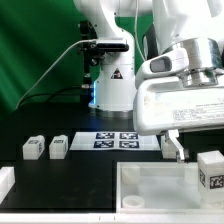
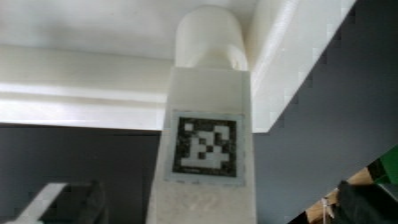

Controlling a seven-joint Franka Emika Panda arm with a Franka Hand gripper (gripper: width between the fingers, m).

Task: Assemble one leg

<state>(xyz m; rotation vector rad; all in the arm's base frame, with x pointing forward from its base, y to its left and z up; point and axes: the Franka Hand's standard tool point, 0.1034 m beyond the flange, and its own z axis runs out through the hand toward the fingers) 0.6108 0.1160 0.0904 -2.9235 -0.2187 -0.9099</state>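
Note:
A leg (image 2: 208, 150), a white block with a black-and-white tag, stands on end at a corner of the large white panel (image 2: 89, 85), its narrower rounded end at the panel. In the exterior view this leg (image 1: 211, 170) is at the right edge, by the panel (image 1: 150, 190). My gripper (image 2: 208, 215) is just above it and straddles it, with dark gaps on both sides of the leg. One dark finger (image 1: 177, 148) hangs a little apart from the leg; the other is hidden. Two more legs (image 1: 32, 148) (image 1: 58, 147) sit at the exterior view's left.
The marker board (image 1: 118, 140) lies flat behind the panel. The arm's base (image 1: 110, 80) stands at the back centre before a green curtain. A white block (image 1: 5, 182) sits at the exterior view's front left edge.

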